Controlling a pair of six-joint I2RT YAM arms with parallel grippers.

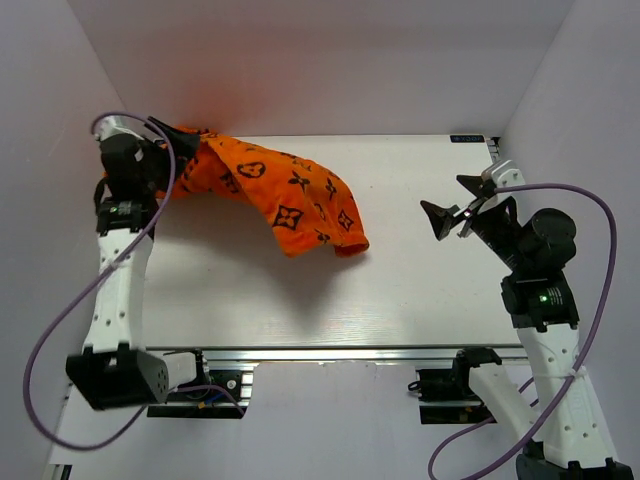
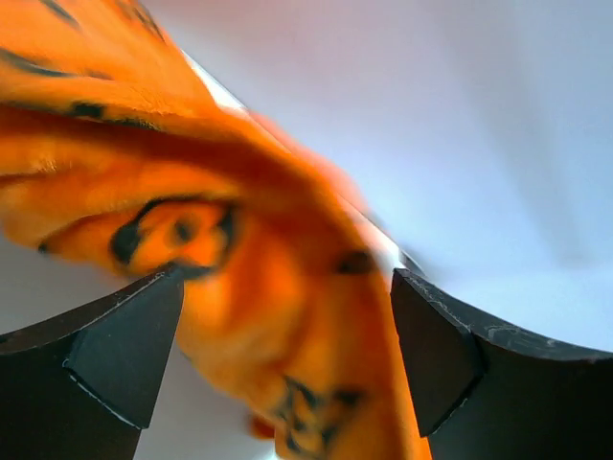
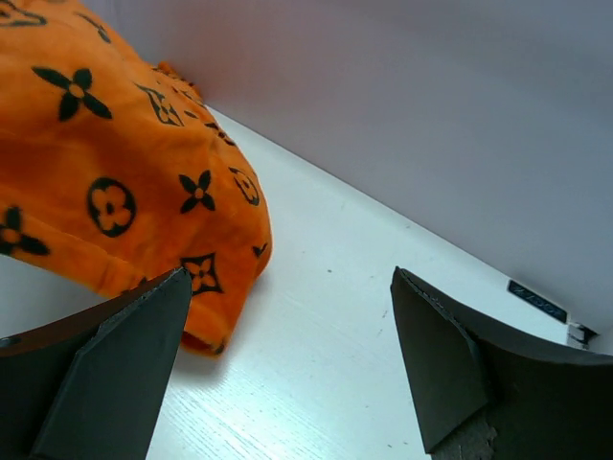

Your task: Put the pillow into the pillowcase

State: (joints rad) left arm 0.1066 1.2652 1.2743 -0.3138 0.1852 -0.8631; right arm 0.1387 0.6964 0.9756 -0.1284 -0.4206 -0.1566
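Seen from above, a white table (image 1: 400, 300) sits inside a white-walled booth, with two white-and-black robot arms bolted at its six o'clock edge.

The left arm reaches up the left side to about ten o'clock. There the left gripper (image 2: 287, 321) is lifted off the table. Its wrist camera shows the two black fingers (image 2: 115, 355) spread wide apart, with blurred orange cloth passing through the gap between them; the cloth is not pinched.

That cloth is the pillowcase (image 1: 285, 195), bright orange with black flower, star and circle prints. It starts bunched at the left gripper at ten o'clock and stretches toward the middle of the table. Its lower end droops just left of centre, with a soft shadow on the table beneath it.

A stretch of bare table lies to the right of the cloth.

The right arm comes up the right side, and the right gripper (image 1: 450, 200) is at about two o'clock, pointing left toward the pillowcase. Its jaws are wide apart and hold nothing. Its wrist camera shows the near end of the pillowcase beyond the left finger, well apart from it.

A purple cable (image 1: 60, 310) loops beside each arm.
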